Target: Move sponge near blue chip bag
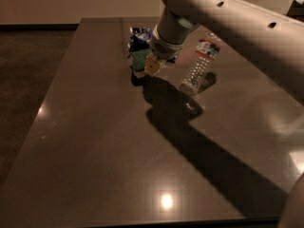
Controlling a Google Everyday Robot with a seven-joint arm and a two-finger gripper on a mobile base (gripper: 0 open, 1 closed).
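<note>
Reaching over the dark table [95, 165] from 2 o'clock, my arm [228, 23] angles down. My gripper [149, 66] is against the sponge [139, 60]; clenched or released, can't tell. Water bottle [199, 65] is tilted at the sponge's 3 o'clock. Blue chip bag [138, 36] is just beside the sponge at 12. Pale wall [47, 4] behind.

In the upper centre of a dark table [95, 151], the gripper [150, 66] is at the sponge [138, 60], just below the bag [137, 37], with a tilted bottle [198, 65] to the right.
</note>
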